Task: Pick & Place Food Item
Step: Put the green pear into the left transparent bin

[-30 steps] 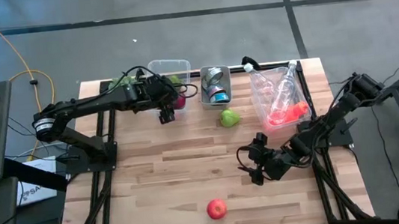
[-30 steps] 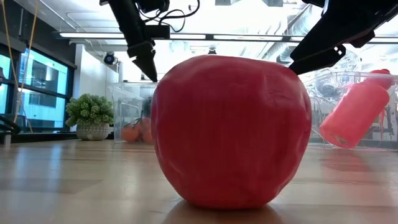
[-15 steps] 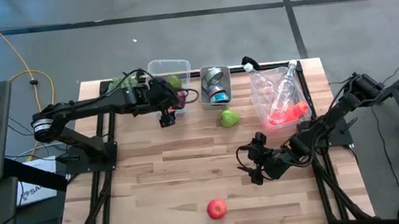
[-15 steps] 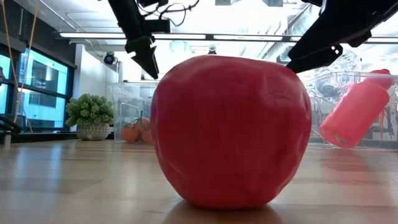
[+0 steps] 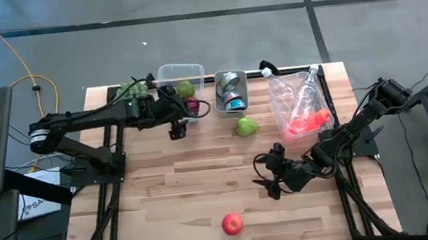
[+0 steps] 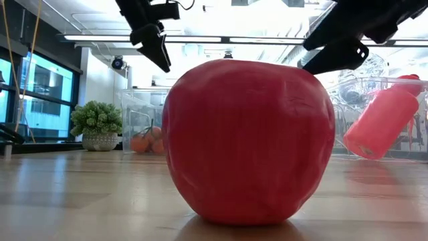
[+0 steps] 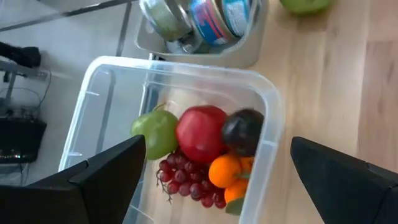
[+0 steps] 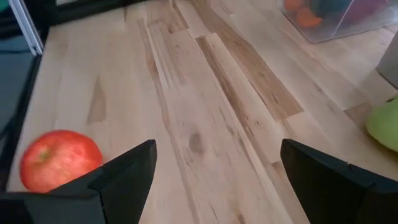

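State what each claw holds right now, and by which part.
Nothing is held. The left claw hangs open beside the clear fruit bin; the right claw is open above bare table, short of the red apple.

Both arms are dark, jointed and slim. The left arm (image 5: 88, 116) has a pale ring at its elbow joint (out past the table edge). Black cables loop around the right gripper (image 5: 272, 180).

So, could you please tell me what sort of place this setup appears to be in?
Probably a robotics lab or test space in an office-like building: a wooden workbench on bare concrete floor, cables trailing beside it, and strip ceiling lights, big windows and a potted plant behind.
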### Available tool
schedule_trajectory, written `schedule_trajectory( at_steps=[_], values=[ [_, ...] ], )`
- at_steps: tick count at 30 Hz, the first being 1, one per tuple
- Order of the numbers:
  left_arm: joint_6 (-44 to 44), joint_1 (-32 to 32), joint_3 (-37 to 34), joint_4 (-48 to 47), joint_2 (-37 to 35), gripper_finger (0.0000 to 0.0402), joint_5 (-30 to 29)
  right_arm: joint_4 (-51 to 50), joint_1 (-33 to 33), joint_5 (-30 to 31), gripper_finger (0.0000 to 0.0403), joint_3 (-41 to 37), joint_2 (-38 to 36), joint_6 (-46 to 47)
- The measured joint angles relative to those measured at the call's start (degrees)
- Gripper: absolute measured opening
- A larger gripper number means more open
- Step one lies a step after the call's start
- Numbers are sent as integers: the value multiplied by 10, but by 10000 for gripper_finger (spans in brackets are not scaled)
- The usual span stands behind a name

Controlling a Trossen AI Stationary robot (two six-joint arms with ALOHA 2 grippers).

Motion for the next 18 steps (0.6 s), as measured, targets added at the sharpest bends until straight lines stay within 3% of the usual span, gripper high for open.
schedule_trajectory(
  at_steps=[8, 18],
  values=[
    [3, -31, 0, -36, -25, 389, 30, 10, 0, 0, 333, 0, 0, -10],
    [-30, -56, -7, -39, -52, 389, 238, 10, -1, 0, 333, 0, 2, -27]
  ],
)
